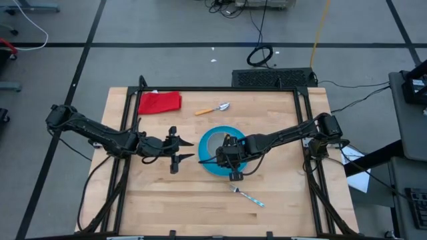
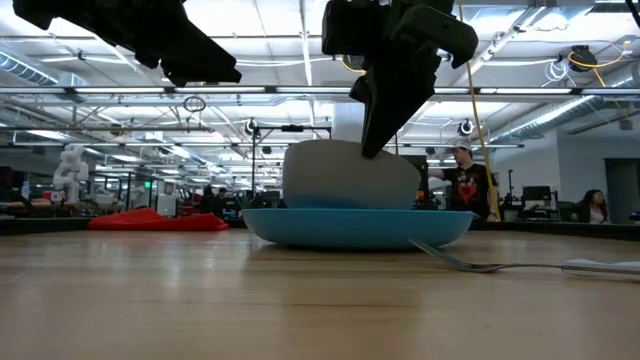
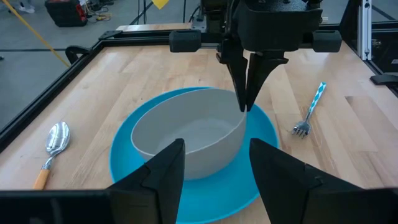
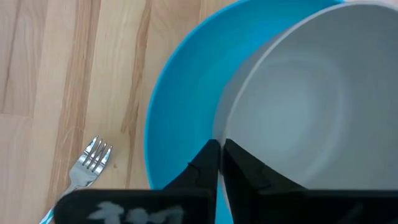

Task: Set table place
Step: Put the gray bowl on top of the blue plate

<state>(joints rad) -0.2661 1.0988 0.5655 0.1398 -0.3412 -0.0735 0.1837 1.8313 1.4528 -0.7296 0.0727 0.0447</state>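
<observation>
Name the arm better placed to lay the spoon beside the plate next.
Left, probably. Its end effector is open and free; the right end effector grips the bowl rim. The spoon lies between both.

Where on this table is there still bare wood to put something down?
The near strip of the table, this side of the fork, is bare, as is the far right corner beyond the spoon. The middle is crowded: bowl on blue plate, right gripper pinching its rim, left gripper open beside. A red cloth fills the far left.
</observation>
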